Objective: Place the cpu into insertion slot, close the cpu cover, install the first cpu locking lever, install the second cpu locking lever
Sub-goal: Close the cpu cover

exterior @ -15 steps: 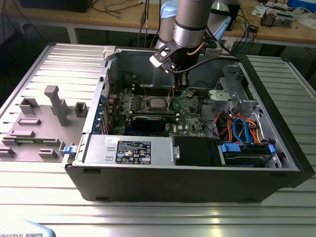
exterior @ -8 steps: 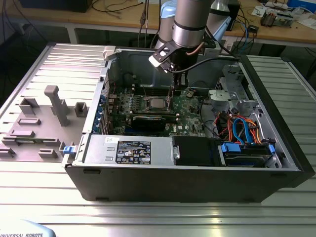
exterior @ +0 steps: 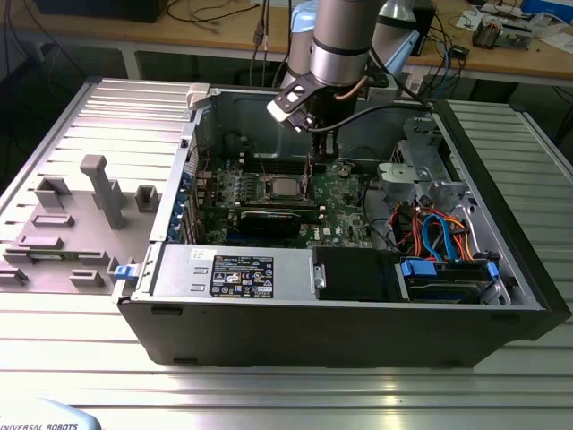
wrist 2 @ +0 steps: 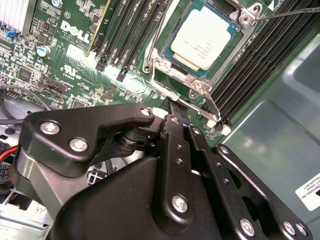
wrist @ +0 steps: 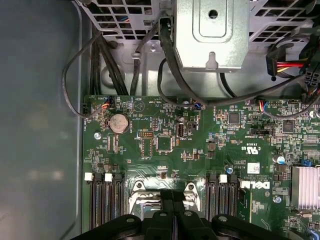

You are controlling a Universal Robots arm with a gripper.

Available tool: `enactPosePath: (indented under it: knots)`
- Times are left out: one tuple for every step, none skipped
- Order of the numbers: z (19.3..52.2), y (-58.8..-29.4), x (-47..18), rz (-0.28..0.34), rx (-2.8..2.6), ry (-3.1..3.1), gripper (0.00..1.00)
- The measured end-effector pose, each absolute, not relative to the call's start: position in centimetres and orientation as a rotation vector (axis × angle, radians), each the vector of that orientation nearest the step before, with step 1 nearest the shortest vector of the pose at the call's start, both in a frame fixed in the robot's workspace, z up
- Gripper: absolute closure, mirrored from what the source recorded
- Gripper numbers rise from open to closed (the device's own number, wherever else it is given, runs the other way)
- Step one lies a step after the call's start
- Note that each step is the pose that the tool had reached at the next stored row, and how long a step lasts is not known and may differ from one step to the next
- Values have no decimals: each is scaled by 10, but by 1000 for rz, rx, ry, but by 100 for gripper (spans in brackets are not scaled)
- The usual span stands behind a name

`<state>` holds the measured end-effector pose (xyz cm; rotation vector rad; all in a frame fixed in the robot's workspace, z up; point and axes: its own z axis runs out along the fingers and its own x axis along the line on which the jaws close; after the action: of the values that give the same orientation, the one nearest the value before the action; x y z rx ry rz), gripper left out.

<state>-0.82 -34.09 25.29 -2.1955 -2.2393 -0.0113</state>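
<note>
- The cpu (wrist 2: 204, 36) lies flat in the insertion slot (wrist: 142, 199), silver top up. In the exterior view it sits toward the far middle of the green motherboard (wrist: 165, 125).
- The cpu cover (wrist 2: 234, 50) looks to be down around the chip, with the metal top showing through its window.
- One wire locking lever (wrist 2: 186, 101) runs along the socket edge nearest the gripper. A second lever (wrist 2: 285, 11) reaches out past the opposite corner. I cannot tell whether either is latched.
- The gripper (wrist 2: 175, 107) hangs over that nearer edge with its fingers pressed together and nothing visibly between them. The tip is right at the lever wire, but contact cannot be confirmed.
- Long memory slots (wrist 2: 125, 35) flank the socket on both sides. In the exterior view a black card (exterior: 269, 220) lies just on its near side.
- My judgement: placing and covering are done, and the first lever is the step in hand.
- Seating a lever likely calls for a push down and sideways under its catch — with the tip kept off the chip and the slots.
</note>
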Motion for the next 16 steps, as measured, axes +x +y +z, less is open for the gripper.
enactPosePath:
  knots:
    - [253,-341,-8,-11,-2196,-2239,89]
    - [253,-341,-9,-11,-2196,-2239,89]
    - [253,-341,-9,-11,-2196,-2239,89]
    - [253,-341,-9,-11,-2196,-2239,89]
    - [253,-341,-10,-11,-2196,-2239,89]
    - [253,-341,-10,-11,-2196,-2239,89]
    - [253,-341,-10,-11,-2196,-2239,89]
    - [253,-341,-11,-11,-2196,-2239,89]
    - [253,-341,-11,-11,-2196,-2239,89]
    - [253,-341,-11,-11,-2196,-2239,89]
    - [253,-341,-11,-11,-2195,-2239,89]
    - [253,-341,-11,-11,-2195,-2239,89]
    - [253,-341,-11,-11,-2196,-2239,89]
    - [253,-341,-11,-11,-2196,-2239,89]
    - [253,-341,-11,-11,-2196,-2239,89]
    - [253,-341,-11,-11,-2196,-2239,89]
